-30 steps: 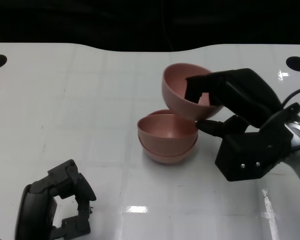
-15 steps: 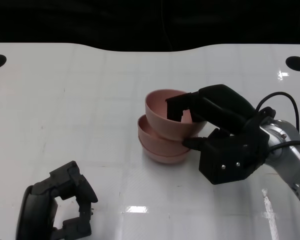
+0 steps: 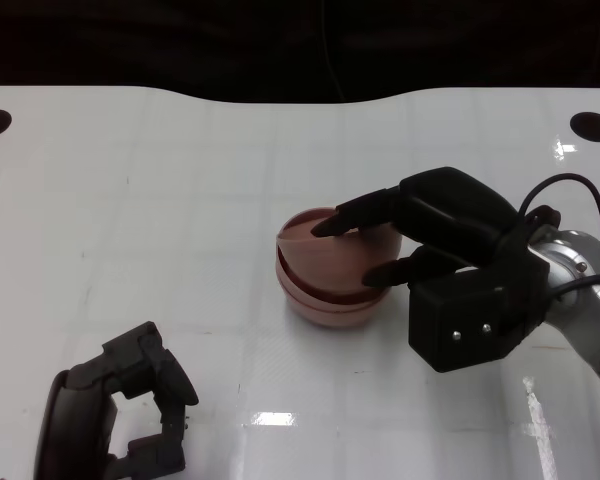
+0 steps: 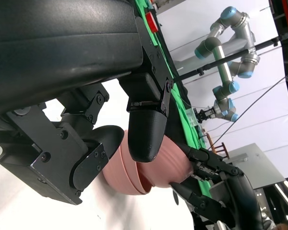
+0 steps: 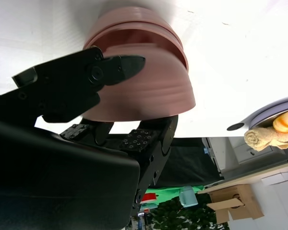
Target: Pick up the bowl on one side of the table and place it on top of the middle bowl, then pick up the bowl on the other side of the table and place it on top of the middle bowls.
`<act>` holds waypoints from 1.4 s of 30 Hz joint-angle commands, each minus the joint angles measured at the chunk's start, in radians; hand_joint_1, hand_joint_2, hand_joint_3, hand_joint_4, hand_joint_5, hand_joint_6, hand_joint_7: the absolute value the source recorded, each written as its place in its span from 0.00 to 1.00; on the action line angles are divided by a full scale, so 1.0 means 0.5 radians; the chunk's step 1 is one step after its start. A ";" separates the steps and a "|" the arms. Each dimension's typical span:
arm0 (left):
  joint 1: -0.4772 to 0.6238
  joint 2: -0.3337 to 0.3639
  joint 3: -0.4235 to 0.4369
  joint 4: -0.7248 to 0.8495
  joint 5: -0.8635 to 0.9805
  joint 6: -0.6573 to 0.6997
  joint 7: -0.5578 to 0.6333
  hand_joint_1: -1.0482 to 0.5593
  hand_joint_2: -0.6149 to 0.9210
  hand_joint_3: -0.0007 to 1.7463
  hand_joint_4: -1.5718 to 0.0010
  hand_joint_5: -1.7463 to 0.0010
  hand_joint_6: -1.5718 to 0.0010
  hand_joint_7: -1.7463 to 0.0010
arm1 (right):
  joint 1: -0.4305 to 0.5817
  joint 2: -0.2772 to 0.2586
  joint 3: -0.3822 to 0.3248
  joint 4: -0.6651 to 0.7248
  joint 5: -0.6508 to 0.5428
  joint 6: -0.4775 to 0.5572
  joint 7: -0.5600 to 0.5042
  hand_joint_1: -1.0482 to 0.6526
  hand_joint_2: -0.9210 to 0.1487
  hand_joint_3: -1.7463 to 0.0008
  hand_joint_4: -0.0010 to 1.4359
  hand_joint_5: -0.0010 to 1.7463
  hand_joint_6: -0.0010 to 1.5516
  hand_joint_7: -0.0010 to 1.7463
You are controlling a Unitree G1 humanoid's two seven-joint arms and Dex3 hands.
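Seating the top pink bowl (image 3: 332, 250) into the stack of pink bowls (image 3: 330, 300) is the step in hand, and it looks nearly finished. The right hand (image 3: 435, 255) is letting go of this bowl at the side of its rim towards the table's right edge, one finger (image 3: 355, 215) hooked over into the hollow and another (image 3: 395, 270) by the outer wall. The stack stands about midway across the white table (image 3: 130, 220), somewhat nearer the right edge than the left.

In the head view the top bowl sits low in the stack, but its rim seems a little higher on the left edge's side, so it is probably not yet level. The right wrist view shows the same: the top bowl is tipped against the bands of the rims beneath.

To do this well, I would lower the wrist until the rims lie parallel, and go on spreading the fingers slowly so that the inner finger does not drag the bowl up or tilt it as it comes out. Lifting straight up and away should avoid nudging the stack sideways.

The left hand (image 3: 115, 415) rests near the table's front left corner, fingers curled inward around nothing, well apart from the bowls.
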 commanded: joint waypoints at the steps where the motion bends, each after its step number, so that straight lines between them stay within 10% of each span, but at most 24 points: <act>1: 0.004 0.030 0.009 -0.007 0.015 -0.027 0.029 0.64 0.63 0.84 0.39 0.00 0.45 0.10 | 0.070 -0.071 -0.046 -0.119 0.013 0.002 -0.007 0.29 0.00 0.92 0.36 0.09 0.30 0.00; 14: 0.007 0.026 -0.003 -0.026 -0.015 0.010 0.019 0.64 0.64 0.84 0.39 0.00 0.45 0.09 | 0.478 -0.187 -0.248 -0.547 0.131 -0.051 -0.089 0.24 0.00 0.89 0.23 0.06 0.23 0.00; 28: 0.000 0.031 -0.007 -0.028 -0.013 0.020 0.021 0.65 0.63 0.85 0.39 0.00 0.46 0.08 | 0.935 -0.208 -0.447 -0.793 0.293 -0.309 -0.186 0.32 0.00 0.94 0.30 0.15 0.32 0.04; 42: -0.050 0.074 0.018 0.070 -0.041 -0.044 0.004 0.64 0.62 0.86 0.40 0.00 0.46 0.10 | 1.092 0.029 -0.554 -0.177 0.389 -1.104 -0.639 0.61 0.02 0.97 0.54 0.66 0.64 0.27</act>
